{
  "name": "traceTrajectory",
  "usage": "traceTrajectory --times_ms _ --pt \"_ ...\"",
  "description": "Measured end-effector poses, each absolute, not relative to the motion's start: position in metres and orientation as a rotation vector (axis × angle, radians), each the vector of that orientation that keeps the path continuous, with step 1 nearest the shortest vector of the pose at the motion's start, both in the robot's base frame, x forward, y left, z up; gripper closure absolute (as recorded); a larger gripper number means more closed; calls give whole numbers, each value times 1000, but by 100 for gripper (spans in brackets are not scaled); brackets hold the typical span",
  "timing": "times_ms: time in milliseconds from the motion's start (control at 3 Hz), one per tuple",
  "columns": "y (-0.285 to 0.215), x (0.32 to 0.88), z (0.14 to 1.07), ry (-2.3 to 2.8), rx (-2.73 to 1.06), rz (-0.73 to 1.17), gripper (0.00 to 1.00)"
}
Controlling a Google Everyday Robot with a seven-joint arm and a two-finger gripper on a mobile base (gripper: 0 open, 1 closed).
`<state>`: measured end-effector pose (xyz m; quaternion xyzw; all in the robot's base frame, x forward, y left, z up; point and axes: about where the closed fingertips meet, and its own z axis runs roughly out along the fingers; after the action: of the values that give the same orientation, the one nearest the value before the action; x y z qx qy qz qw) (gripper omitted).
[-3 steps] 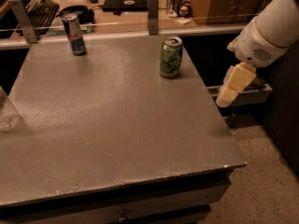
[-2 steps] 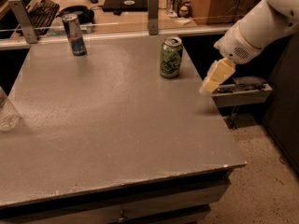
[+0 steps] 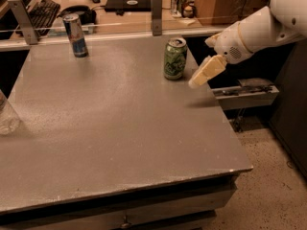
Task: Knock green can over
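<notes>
The green can [image 3: 175,58] stands upright on the grey table [image 3: 110,123], toward the back right. It has pale lettering and a silver top. My gripper [image 3: 195,83] hangs on the white arm coming in from the upper right. Its pale fingertips sit just right of the can and slightly nearer the camera, above the table's right edge. A small gap shows between the gripper and the can.
A taller blue-and-silver can [image 3: 76,35] stands at the back left. A clear bottle [image 3: 5,116] sits at the left edge. A glass rail with metal posts [image 3: 156,13] runs behind the table. A dark tray [image 3: 247,92] sits low to the right.
My gripper has moved left and back from beyond the table's right edge to just beside the green can. The can has not moved.
</notes>
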<state>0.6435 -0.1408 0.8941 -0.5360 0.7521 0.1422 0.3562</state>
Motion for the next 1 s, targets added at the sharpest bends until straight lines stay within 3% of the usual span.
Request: traceTrajectory --times_ms 1000 --pt "-43 630 911 1696 -1324 751 0"
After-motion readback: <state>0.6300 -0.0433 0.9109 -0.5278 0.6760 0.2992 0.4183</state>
